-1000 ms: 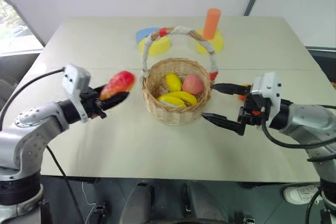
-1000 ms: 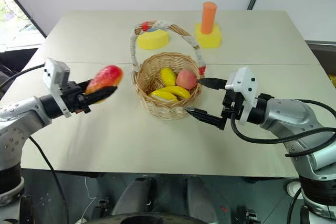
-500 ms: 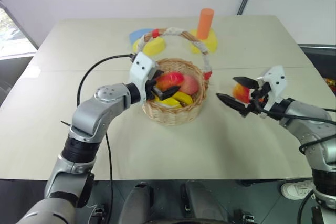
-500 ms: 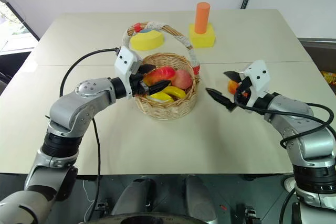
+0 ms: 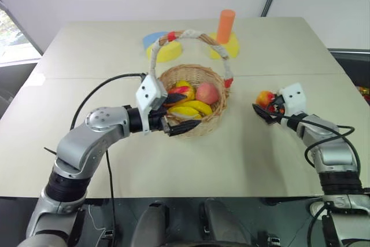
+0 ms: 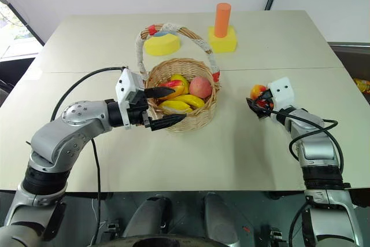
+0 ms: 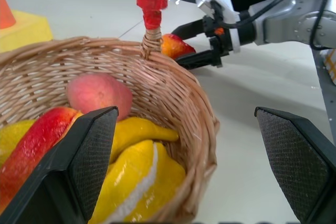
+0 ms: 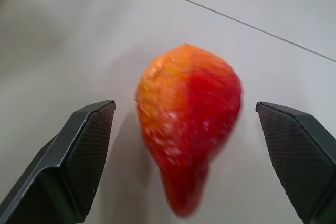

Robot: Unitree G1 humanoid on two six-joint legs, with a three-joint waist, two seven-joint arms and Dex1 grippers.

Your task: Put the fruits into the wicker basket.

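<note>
We find the wicker basket (image 5: 193, 99) mid-table, holding the elongated red fruit (image 5: 178, 92) beside yellow pieces (image 5: 191, 109) and a peach (image 5: 207, 92). The left gripper (image 5: 176, 113) straddles the basket's near rim, jaws spread, empty. The right gripper (image 8: 184, 150) brackets the rounder fruit (image 8: 186, 116) on the table, fingers apart, not touching.
</note>
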